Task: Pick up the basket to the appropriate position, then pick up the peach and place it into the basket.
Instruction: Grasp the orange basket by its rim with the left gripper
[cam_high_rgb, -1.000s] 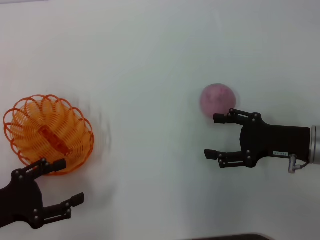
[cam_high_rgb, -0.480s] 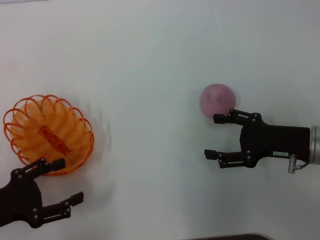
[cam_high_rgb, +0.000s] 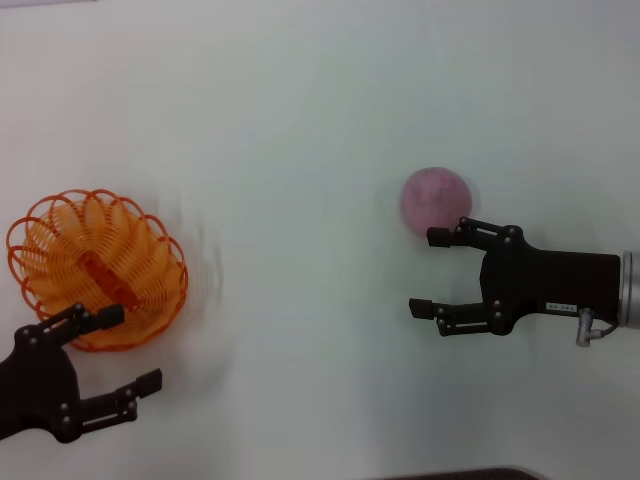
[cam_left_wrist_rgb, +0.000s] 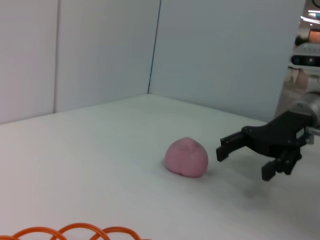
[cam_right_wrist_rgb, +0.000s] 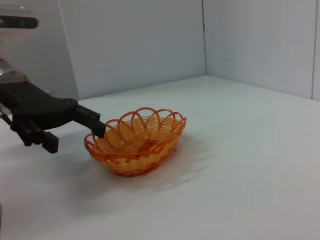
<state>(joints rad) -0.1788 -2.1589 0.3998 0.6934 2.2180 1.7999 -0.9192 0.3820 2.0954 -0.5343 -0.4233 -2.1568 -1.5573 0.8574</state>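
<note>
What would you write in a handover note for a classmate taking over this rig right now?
Left pincer: open, at the near rim of the basket, one finger by the rim, nothing gripped.
Right pincer: open, beside the peach, holding nothing.
Basket: upright on the white table, robot's left side, empty.
Peach: on the table, right side, apart from the basket.
Done: nothing yet.
Left: grip and reposition the basket, then pick up the peach and put it in.
</note>
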